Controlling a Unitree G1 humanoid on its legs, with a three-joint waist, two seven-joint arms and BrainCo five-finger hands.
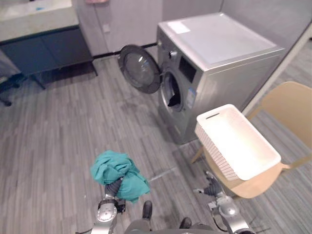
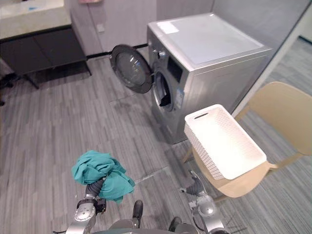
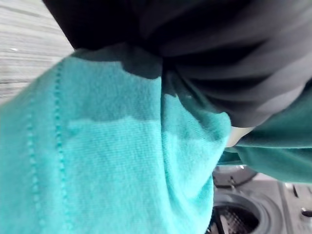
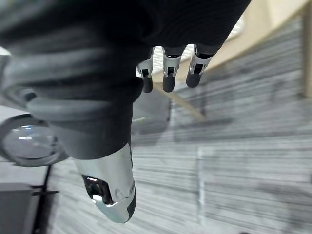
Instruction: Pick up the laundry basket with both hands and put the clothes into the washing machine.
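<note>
A bunched teal garment [image 1: 117,173] is up off the floor, sitting over my left hand [image 1: 113,187], whose dark cover shows just under it. The same cloth [image 3: 122,161] covers the hand in the left wrist view. A white laundry basket [image 1: 214,151] rests empty and tilted on a tan chair [image 1: 287,107] to my right. My right hand [image 1: 210,187] hangs low beside the chair, open and holding nothing, its fingers [image 4: 168,73] straight. The silver washing machine [image 1: 219,44] stands ahead with its round door [image 1: 140,69] swung open. Dark cloth [image 1: 173,101] hangs in the drum mouth.
A dark cabinet with a pale counter [image 1: 44,48] runs along the far left wall. Grey plank floor [image 1: 73,131] lies between me and the washer. The chair and basket crowd the right side close to the machine's front.
</note>
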